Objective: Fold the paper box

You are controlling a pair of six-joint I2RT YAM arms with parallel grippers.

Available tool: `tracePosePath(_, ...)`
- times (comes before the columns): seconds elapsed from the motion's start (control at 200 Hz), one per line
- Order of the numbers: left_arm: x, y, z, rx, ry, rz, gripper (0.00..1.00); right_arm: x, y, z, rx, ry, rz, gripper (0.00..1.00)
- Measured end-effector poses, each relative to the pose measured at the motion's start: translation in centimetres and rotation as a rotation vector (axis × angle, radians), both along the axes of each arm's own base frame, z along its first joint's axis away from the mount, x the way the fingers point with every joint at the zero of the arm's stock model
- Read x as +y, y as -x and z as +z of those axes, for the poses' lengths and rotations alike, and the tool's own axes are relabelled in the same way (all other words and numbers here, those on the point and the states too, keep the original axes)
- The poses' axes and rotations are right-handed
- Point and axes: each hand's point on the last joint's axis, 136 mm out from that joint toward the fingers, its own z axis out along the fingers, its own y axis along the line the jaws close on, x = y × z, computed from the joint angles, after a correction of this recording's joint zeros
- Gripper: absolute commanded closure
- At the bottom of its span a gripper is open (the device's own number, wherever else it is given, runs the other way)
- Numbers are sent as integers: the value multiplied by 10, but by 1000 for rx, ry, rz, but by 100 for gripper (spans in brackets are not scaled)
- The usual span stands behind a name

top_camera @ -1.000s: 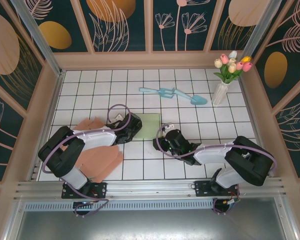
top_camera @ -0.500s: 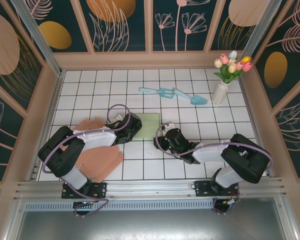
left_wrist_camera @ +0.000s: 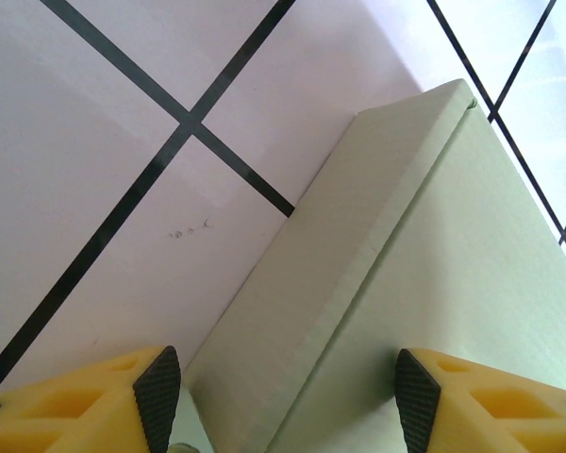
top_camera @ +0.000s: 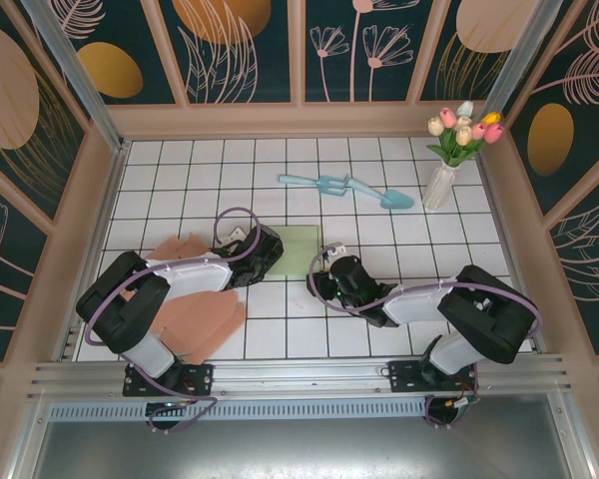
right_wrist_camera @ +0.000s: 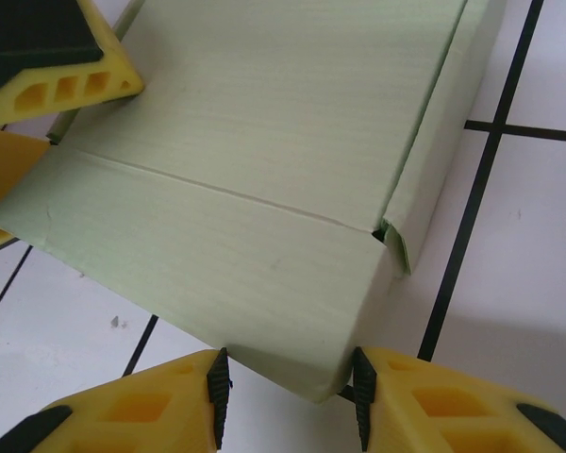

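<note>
The white tiled tabletop (top_camera: 379,200), ringed by floral wall panels (top_camera: 240,50), carries the pale green paper box (top_camera: 299,254) lying flat near its middle, between the two arms. The left tool (left_wrist_camera: 283,404) stands open astride the box's left edge. The right tool (right_wrist_camera: 288,401) grips the box's near right corner, both pads touching it.

Tiled table (top_camera: 180,180), paper box (top_camera: 299,247), trowel (top_camera: 393,198), vase (top_camera: 438,188)
</note>
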Motion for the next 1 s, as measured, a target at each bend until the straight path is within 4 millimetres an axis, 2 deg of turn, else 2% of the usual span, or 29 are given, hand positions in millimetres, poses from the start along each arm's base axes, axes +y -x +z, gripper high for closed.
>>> tracePosePath(0.34,0,-1,0,-3,3,0,36,-1,-6,-12,0,36,-7,58)
tracePosePath(1.001,0,-3,0,-9,7,5,37,-1,-19,-20,-76,67,-15,60)
